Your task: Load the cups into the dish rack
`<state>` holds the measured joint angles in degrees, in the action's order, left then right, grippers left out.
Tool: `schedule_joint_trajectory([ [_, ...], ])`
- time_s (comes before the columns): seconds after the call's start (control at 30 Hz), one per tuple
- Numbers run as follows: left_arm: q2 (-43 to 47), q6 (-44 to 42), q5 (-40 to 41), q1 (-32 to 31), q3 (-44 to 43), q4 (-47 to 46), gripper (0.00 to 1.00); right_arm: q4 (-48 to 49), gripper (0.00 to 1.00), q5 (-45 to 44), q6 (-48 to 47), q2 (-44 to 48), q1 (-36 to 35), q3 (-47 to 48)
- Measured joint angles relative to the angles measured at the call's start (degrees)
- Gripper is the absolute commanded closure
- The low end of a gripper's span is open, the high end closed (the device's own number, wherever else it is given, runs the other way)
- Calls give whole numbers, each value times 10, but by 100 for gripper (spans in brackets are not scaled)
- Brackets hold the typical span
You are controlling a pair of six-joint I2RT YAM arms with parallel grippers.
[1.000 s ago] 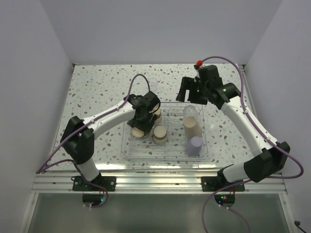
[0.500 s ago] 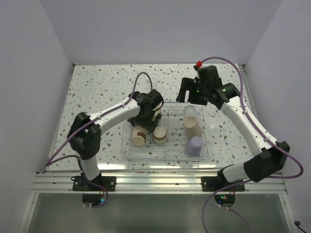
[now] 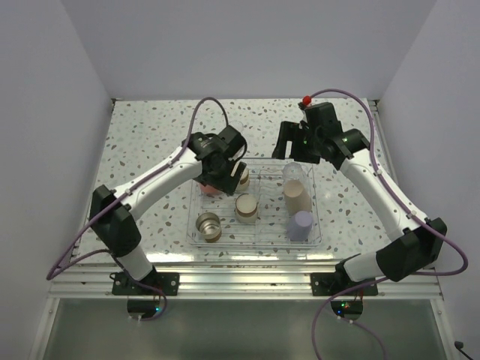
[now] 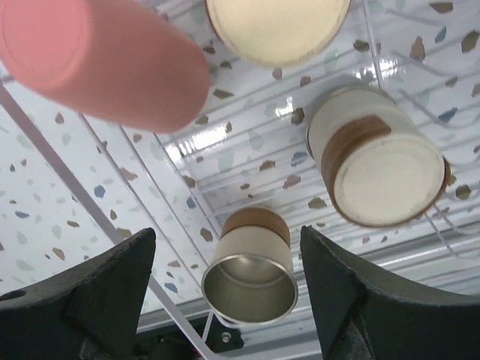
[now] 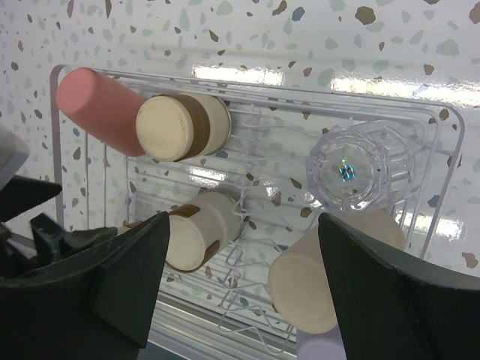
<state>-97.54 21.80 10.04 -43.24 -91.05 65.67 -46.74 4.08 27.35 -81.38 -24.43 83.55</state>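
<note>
The clear dish rack (image 3: 255,241) holds a steel cup (image 3: 208,225) standing mouth up at its front left. It also holds an inverted steel cup (image 3: 246,208), a third steel cup (image 3: 242,178), a coral-pink cup (image 3: 209,188), a clear cup (image 3: 294,172), a beige cup (image 3: 297,196) and a lavender cup (image 3: 301,224). My left gripper (image 3: 218,174) is open and empty above the rack's far left; in its wrist view the mouth-up steel cup (image 4: 251,270) shows far below its gripper (image 4: 238,300). My right gripper (image 3: 295,148) is open and empty above the rack's far right.
The speckled table (image 3: 150,142) surrounds the rack. The right wrist view shows the pink cup (image 5: 101,101), two steel cups (image 5: 184,127) (image 5: 199,229), the clear cup (image 5: 352,169) and the beige cup (image 5: 322,281) below that gripper (image 5: 247,300). White walls close the sides.
My left gripper let go of the steel cup, which now stands mouth up at the rack's front left, and lifted back toward the far left corner. The right arm has not moved.
</note>
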Motion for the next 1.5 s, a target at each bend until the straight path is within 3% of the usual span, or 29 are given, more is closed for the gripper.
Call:
schedule_joint_trajectory([
  [0.23,105,3,-60,0,90,15,48,0,18,2,0,0,0,-19],
  [0.8,127,40,-155,-64,222,-37,53,0,18,2,0,0,-1,-40],
  [0.97,113,48,-152,-64,263,-76,63,0,18,1,0,0,-1,-41],
  [1.07,107,54,-148,-64,282,-99,75,0,18,1,0,0,-1,-41],
  [1.2,105,63,-140,-64,285,-117,100,-3,18,1,-1,0,-1,-41],
  [1.5,114,67,-84,-57,169,-80,100,-32,15,10,0,0,-1,19],
])
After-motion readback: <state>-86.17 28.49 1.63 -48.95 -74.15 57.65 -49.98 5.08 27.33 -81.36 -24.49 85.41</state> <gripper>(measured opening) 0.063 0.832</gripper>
